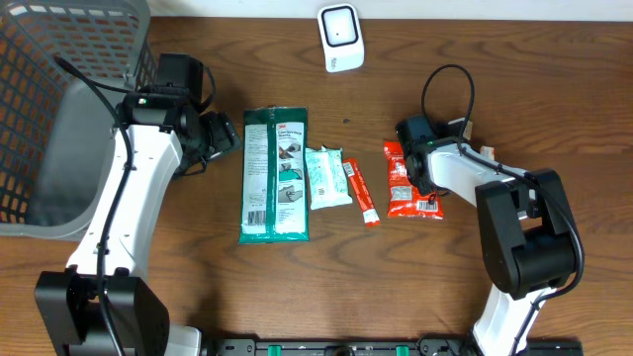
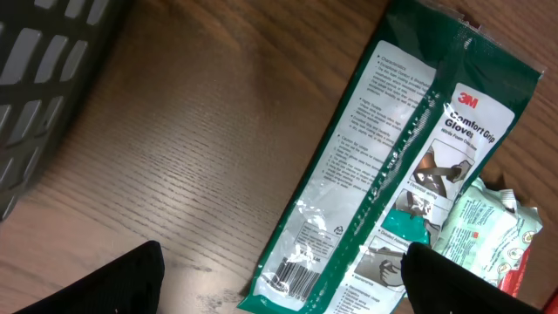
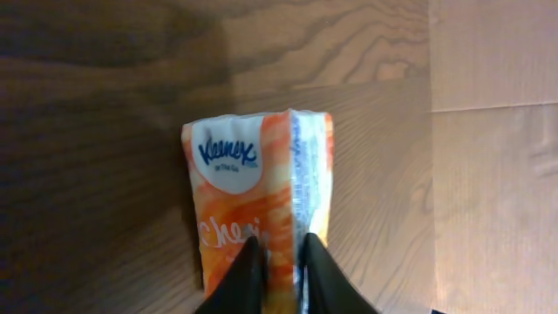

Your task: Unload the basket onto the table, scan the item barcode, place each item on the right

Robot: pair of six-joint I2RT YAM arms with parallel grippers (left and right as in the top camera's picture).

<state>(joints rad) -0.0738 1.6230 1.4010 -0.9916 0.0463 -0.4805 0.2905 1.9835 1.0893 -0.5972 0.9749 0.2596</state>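
A white barcode scanner (image 1: 339,38) stands at the table's far edge. An orange Kleenex tissue pack (image 1: 407,188) lies right of centre; in the right wrist view the pack (image 3: 253,192) fills the middle. My right gripper (image 1: 411,163) (image 3: 281,253) pinches a strip of that pack between nearly closed fingers. The long green 3M gloves pack (image 1: 275,174) lies left of centre, its barcode (image 2: 292,275) facing up. My left gripper (image 1: 220,133) (image 2: 283,288) hovers wide open just left of that pack, holding nothing.
A small white-and-green packet (image 1: 327,178) and a thin red stick pack (image 1: 361,192) lie between the two larger packs. A grey mesh basket (image 1: 59,109) fills the far left corner, close behind the left arm.
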